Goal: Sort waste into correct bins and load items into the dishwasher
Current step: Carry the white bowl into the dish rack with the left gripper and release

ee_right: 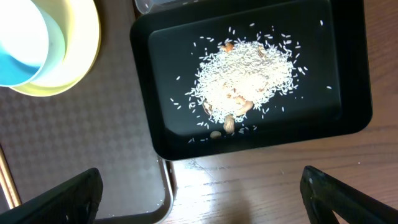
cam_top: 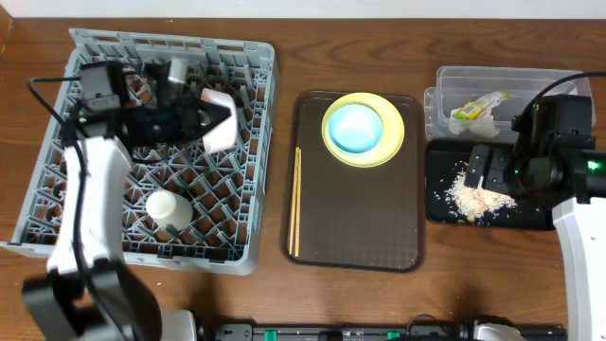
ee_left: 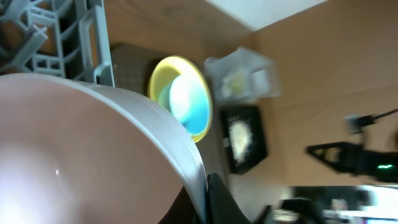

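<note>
I've got the left gripper (cam_top: 201, 117) pinched tight on the pink bowl (cam_top: 221, 123) by its rim. The bowl's on edge above the rack (cam_top: 170, 43), far-right quarter, slots straight below. The right gripper (ee_right: 199, 199) gapes fully, empty, over rice (ee_right: 245, 81) in the black tray (ee_right: 323, 118).

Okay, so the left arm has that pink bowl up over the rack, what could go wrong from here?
1. The left gripper pinches the pink bowl only by its rim, so the bowl may slip or snag on the pegs of the dish rack when lowered.
2. A white cup stands in the rack; a wide swing could knock it over.
3. The open right gripper hangs near the black tray; a low sweep might scatter the rice.
</note>
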Available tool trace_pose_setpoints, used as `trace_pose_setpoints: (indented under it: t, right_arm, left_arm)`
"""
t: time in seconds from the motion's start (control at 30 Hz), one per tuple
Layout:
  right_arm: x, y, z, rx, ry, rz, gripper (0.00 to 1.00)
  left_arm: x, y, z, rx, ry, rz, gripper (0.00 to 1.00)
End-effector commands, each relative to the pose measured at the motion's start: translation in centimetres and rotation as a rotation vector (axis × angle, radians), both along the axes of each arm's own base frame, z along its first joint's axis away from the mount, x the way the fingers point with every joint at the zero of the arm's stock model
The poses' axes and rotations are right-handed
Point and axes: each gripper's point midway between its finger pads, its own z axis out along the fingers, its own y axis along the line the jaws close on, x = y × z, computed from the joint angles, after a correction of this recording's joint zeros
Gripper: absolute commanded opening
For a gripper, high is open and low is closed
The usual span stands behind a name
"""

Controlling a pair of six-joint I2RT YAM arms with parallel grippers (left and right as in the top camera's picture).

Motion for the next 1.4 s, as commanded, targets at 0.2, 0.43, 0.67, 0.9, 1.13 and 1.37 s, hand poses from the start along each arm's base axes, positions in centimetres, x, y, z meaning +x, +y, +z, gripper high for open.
trace_pose_setpoints:
  t: [0.2,0.43,0.67,0.9,1.13,1.37]
  right_arm:
    - [0.0,-0.2,0.4,-0.003,-0.009,-0.012,0.99]
    - [0.0,-0.2,0.4,-0.003,-0.008,-0.012,0.99]
    - [0.0,-0.2,0.4,-0.003,-0.007,-0.012,0.99]
    - [0.0,-0.2,0.4,-0.003,-0.005,-0.012,0.99]
    - [0.0,-0.2,0.4,-0.003,-0.006,-0.012,0.99]
    - [0.0,-0.2,0.4,-0.003,-0.005,-0.012,0.99]
  left_arm:
    - [2.0,4.6,-0.2,-0.304,-0.059,-0.007,0.06]
    - [2.7,6.5,-1.9,-0.313,-0.043,0.038,0.06]
    - [2.9,6.8,-3.1,-0.325,-0.015,0.046,0.06]
    - [2.9,9.0,-5.2,-0.241,0.058,0.143,0.06]
    - [1.5,12.3,-8.6,-0.13,0.221,0.282,0.08]
    - [0.0,14.6,-9.2,-0.145,0.296,0.36,0.52]
